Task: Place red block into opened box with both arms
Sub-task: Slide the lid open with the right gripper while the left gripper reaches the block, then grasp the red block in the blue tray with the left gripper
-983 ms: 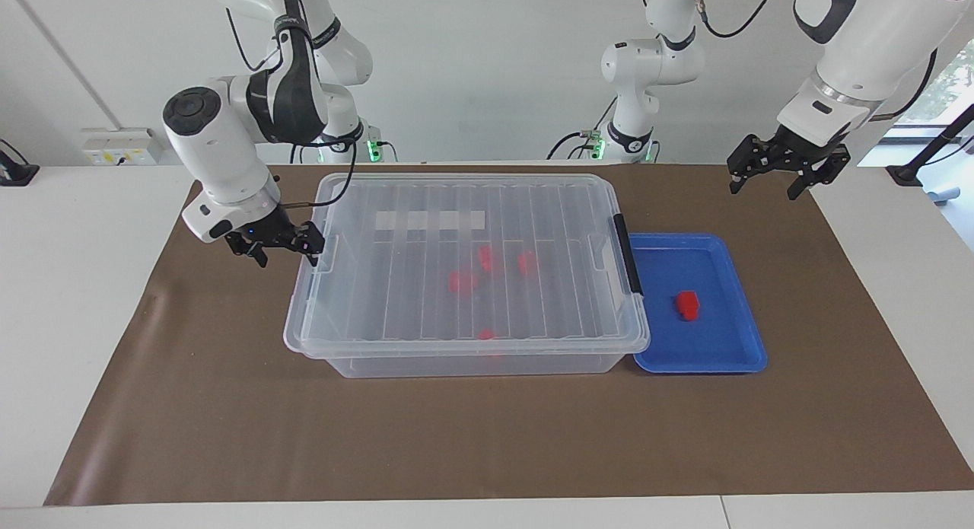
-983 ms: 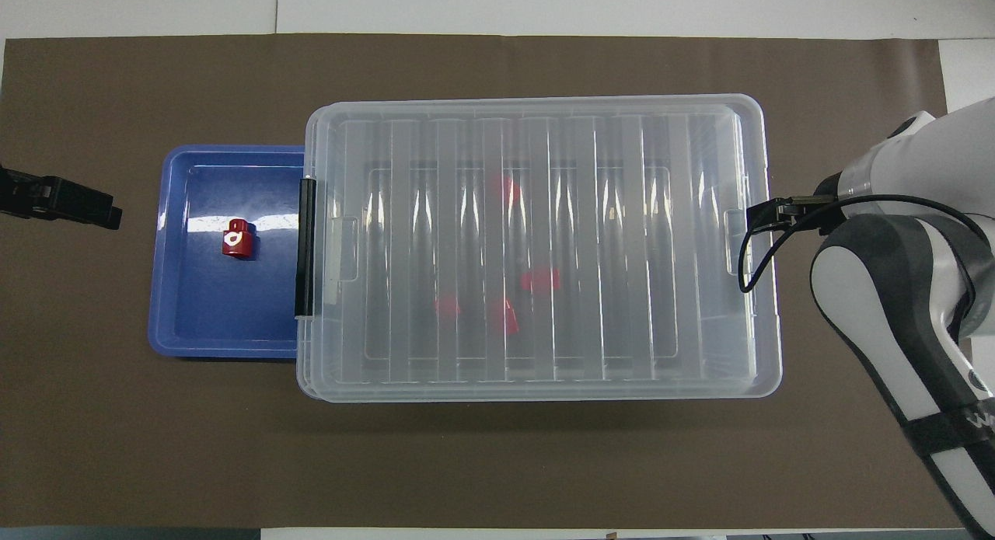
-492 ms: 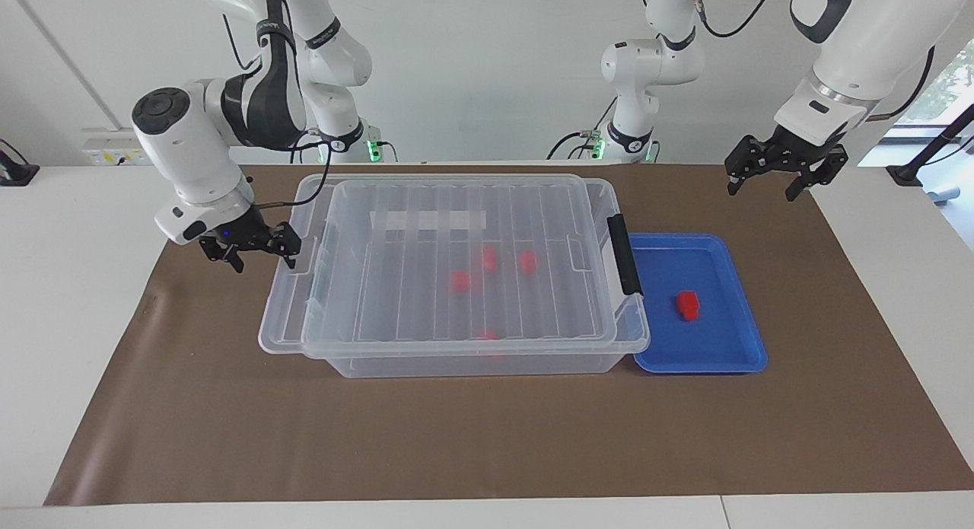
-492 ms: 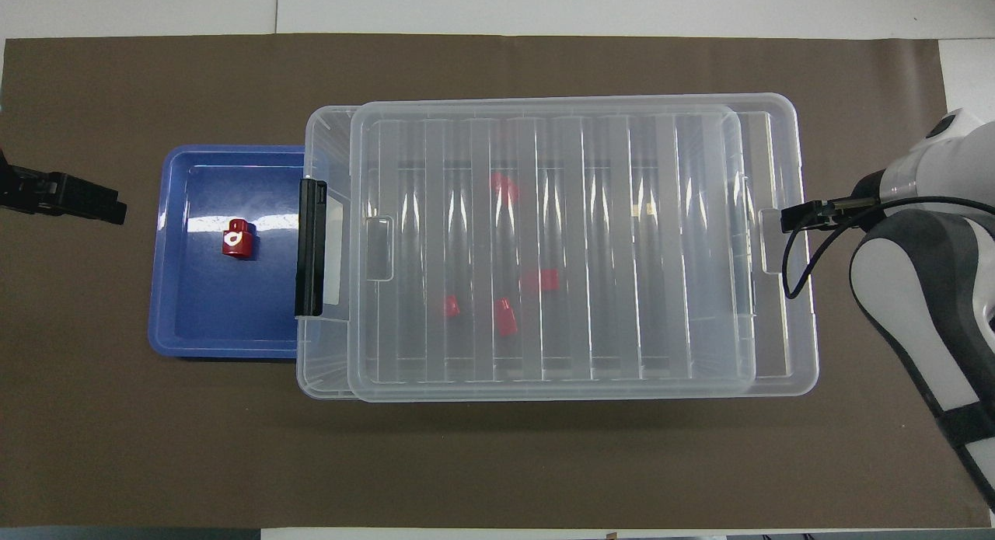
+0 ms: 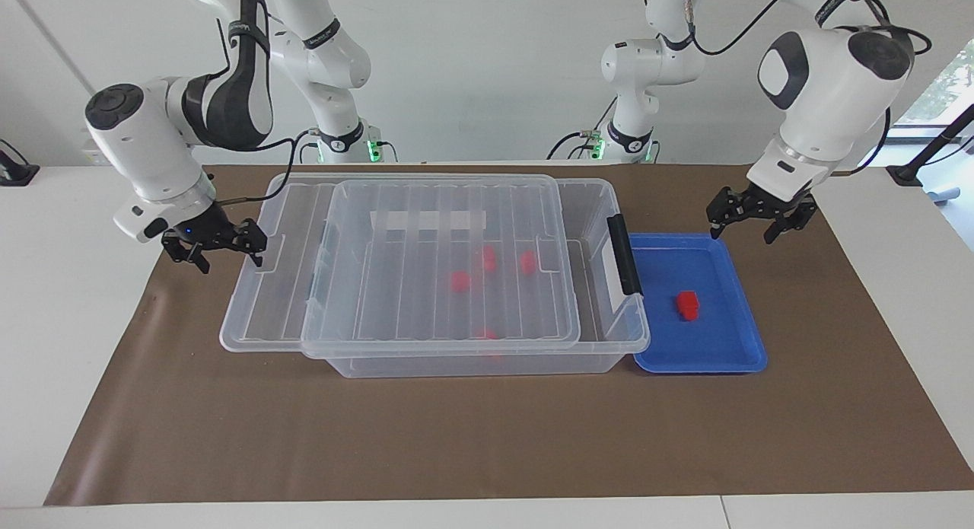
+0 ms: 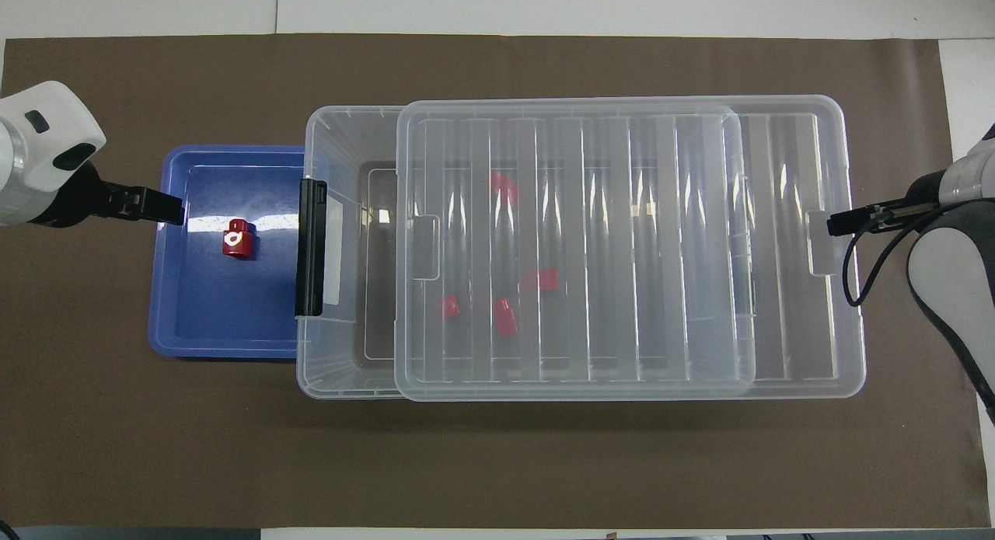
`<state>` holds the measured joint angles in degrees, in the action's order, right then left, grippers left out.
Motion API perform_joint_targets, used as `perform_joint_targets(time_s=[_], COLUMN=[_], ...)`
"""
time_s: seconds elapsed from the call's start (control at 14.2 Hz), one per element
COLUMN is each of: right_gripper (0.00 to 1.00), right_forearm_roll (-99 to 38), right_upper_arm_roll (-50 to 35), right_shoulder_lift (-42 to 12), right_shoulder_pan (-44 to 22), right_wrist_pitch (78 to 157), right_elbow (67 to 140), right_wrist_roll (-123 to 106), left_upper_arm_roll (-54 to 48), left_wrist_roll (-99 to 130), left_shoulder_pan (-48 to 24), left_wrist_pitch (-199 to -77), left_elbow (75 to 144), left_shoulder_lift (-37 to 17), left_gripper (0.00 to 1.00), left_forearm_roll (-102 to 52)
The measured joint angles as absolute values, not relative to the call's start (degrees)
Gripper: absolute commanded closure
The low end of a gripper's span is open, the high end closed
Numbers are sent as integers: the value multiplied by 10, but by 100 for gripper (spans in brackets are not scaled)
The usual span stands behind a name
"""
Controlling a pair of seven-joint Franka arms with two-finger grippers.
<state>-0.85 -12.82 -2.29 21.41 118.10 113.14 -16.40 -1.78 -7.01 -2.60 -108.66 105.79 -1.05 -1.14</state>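
Observation:
A red block lies in the blue tray. The clear box holds several more red blocks. Its ribbed lid sits shifted toward the right arm's end, leaving a gap at the black latch. My right gripper is open, one finger against the lid's end tab. My left gripper hangs open over the tray's edge at the left arm's end, holding nothing.
Box and tray stand side by side on a brown mat over the white table. The lid overhangs the box toward the right arm's end. The two arms' bases stand at the robots' edge.
The right gripper moved toward the right arm's end, dragging the lid and opening the box at its latch end. The left gripper came down and in over the tray's edge.

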Motion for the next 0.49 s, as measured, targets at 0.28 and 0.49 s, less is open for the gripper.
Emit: perform_joint_targets(time_s=[0.28,0.49], right_gripper=[0,0], right_forearm_roll=[-8,-8], right_upper_arm_roll=[-128,-127], right_shoulder_lift=[-23,-23], right_shoulder_pan=[229,250], right_wrist_pitch=[1182,1183], right_elbow=[1131,1131], right_wrist_roll=[-189,-222], left_upper_arm_roll=[-18,-18], left_wrist_roll=[-70,-70], left_shoulder_pan=[-26,-26], left_wrist_pitch=[-1208,-1268], left_elbow=[1151,1195], left_shoulder_lift=[-16,-35], left_gripper=[0,0], left_forearm_roll=[-11,-11])
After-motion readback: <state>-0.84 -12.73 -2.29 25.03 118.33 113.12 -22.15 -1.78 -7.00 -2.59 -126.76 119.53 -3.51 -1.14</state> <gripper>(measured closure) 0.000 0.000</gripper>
